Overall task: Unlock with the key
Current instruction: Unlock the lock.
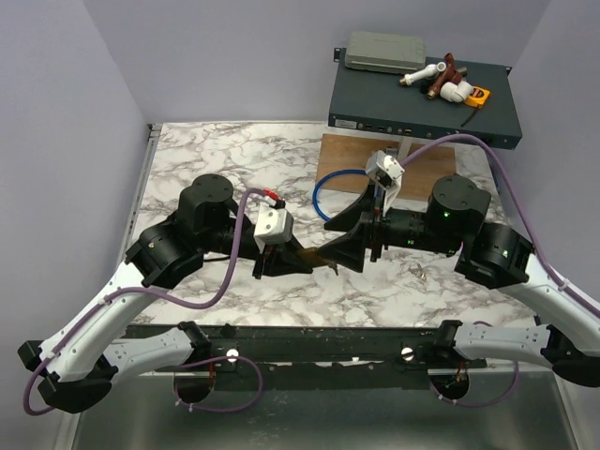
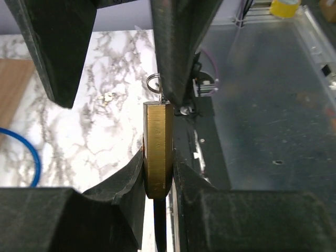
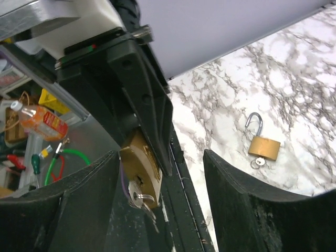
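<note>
High above the table's middle, your left gripper [image 2: 157,176] pinched the padlock [image 2: 157,147], with the key [image 3: 142,199] seated in its keyhole, while your right gripper [image 3: 160,163] stood spread beside it, so the turning step seemed in hand, calling for a square grip on the key, then a twist.

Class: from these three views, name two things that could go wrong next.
1. The right gripper stands open around the key in the held padlock; closing off-centre might knock it askew.
2. The left gripper pinches only the padlock's flat faces, high above the middle of the table; a turning force could make it slip and drop off.
</note>
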`<action>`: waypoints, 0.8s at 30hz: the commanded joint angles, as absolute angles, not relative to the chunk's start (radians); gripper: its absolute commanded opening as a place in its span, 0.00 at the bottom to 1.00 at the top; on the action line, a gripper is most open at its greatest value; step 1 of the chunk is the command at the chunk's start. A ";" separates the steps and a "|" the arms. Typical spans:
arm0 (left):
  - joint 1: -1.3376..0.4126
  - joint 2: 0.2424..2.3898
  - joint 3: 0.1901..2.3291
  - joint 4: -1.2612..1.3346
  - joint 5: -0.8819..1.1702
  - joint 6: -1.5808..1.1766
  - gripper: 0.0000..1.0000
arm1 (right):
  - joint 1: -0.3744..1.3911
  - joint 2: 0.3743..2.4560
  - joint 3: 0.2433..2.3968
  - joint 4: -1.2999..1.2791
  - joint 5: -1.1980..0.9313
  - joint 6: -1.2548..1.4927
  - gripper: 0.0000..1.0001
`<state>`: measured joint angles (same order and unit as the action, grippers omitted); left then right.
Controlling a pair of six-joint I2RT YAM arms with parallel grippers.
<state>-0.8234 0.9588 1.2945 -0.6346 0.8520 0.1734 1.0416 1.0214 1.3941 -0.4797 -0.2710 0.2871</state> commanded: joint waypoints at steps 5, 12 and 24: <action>-0.784 0.968 1.322 -0.547 0.987 0.043 0.00 | 1.046 1.070 1.405 -0.421 -0.489 0.205 0.67; -0.755 0.979 1.325 -0.559 1.023 0.066 0.00 | 1.046 1.111 1.432 -0.490 -0.494 0.201 0.37; -0.717 0.947 1.340 -0.782 0.893 0.276 0.82 | 1.046 1.132 1.434 -0.467 -0.267 0.242 0.01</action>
<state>-0.7269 0.9867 1.3090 -0.6743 0.9657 0.1226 1.0412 1.1801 1.4654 -0.5426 -0.3973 0.2077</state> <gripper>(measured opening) 0.649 0.156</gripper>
